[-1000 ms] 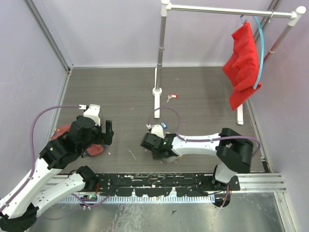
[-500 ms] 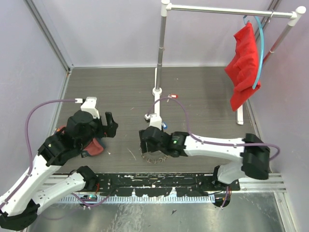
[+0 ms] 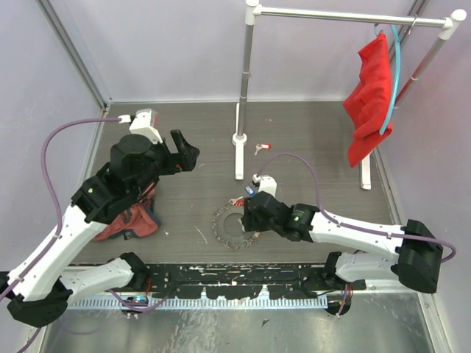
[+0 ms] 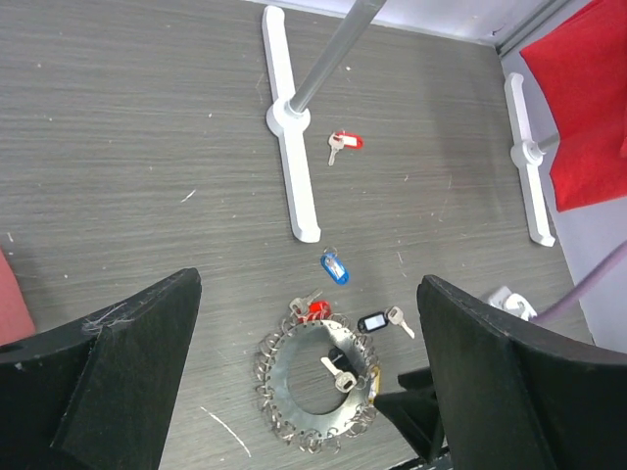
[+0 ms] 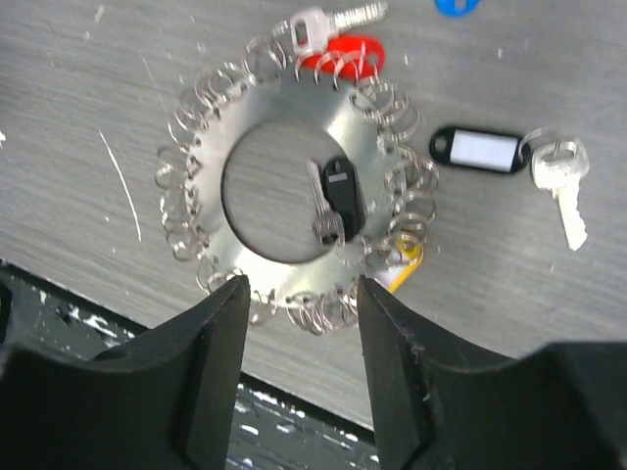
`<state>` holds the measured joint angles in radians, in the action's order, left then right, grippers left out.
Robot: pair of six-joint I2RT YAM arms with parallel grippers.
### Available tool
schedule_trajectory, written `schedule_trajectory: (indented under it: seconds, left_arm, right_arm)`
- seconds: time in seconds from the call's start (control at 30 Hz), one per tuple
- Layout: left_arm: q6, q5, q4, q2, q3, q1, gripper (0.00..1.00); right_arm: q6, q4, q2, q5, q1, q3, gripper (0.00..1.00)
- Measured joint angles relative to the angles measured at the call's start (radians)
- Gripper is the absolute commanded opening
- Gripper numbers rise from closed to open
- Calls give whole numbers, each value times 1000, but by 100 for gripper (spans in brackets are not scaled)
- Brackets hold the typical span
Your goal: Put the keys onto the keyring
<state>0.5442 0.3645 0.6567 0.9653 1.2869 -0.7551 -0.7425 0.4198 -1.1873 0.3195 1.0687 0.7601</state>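
Our right gripper [image 5: 299, 299] hangs with jaws apart and empty. The keyring [image 5: 211, 127] lies flat just ahead of its fingertips, a black key [image 5: 338, 196] across its hole and a loose tagged key [image 5: 477, 149] past one finger's outer side — we judge that one the next to fetch. We should pinch it by its tag, leaving the key's own hole free, and stay clear of the ring's small coils. Our left gripper [image 3: 184, 151], spread wide and empty, sits high with the ring well below between its fingers — it could pin the ring.
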Motion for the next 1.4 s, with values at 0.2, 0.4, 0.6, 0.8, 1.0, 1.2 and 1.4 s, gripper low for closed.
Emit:
schedule_trajectory:
  seconds: [0.2, 0.4, 0.6, 0.8, 1.0, 1.2, 1.4]
  left_arm:
    - [41, 11, -62, 39, -55, 0, 98]
    - [61, 1, -100, 101, -66, 0, 98]
    - [69, -8, -116, 122, -66, 1, 98]
    - [79, -17, -156, 109, -104, 5, 98]
    - [88, -26, -166, 109, -122, 7, 98]
    - [82, -15, -166, 109, -122, 11, 98]
    - [81, -21, -178, 107, -132, 18, 98]
  right_arm:
    - [-61, 1, 65, -1, 79, -82, 50]
    - [-72, 8, -18, 25, 181, -15, 41]
    - [-83, -8, -91, 14, 203, -3, 36]
    - [-119, -3, -177, 7, 208, 18, 33]
    - [-149, 16, -272, 7, 208, 77, 33]
    - [-165, 49, -332, 12, 208, 119, 33]
    - [-183, 91, -341, 19, 209, 128, 33]
